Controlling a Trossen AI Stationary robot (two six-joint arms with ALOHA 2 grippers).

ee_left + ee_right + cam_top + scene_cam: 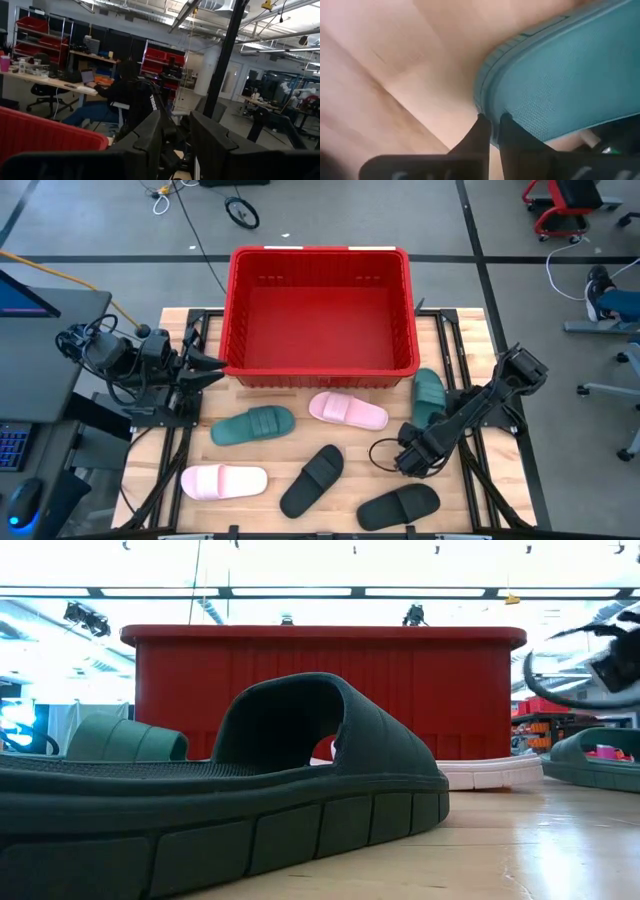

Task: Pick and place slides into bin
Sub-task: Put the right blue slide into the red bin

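Observation:
The red bin (320, 260) stands at the table's far middle. Several slides lie flat on their soles in front of it: a dark green one (253, 425), two pale pink ones (347, 410) (224, 481), two black ones (313, 478) (398, 505), and a second dark green one (428, 395) by the bin's near right corner. My right gripper (412, 458) is low over the table just near of that second green slide (570, 85), its fingers shut (492, 125) at the rim of the sole's near end. My left gripper (212, 368) waits left of the bin, slightly open and empty. My right gripper has its shut fingertips (482, 125) at the rim of the green slide's near end (487, 107), pointing nearly straight down, the arm reaching in from the table's right side. I cannot tell whether they touch it. The slide lies flat on the table.
The bin's near wall (320, 370) stands close behind the slides. In the low view a dark slide (300, 770) fills the foreground. Bare wood (470, 510) lies right of the right arm. A person sits at a desk beyond the table (125, 90).

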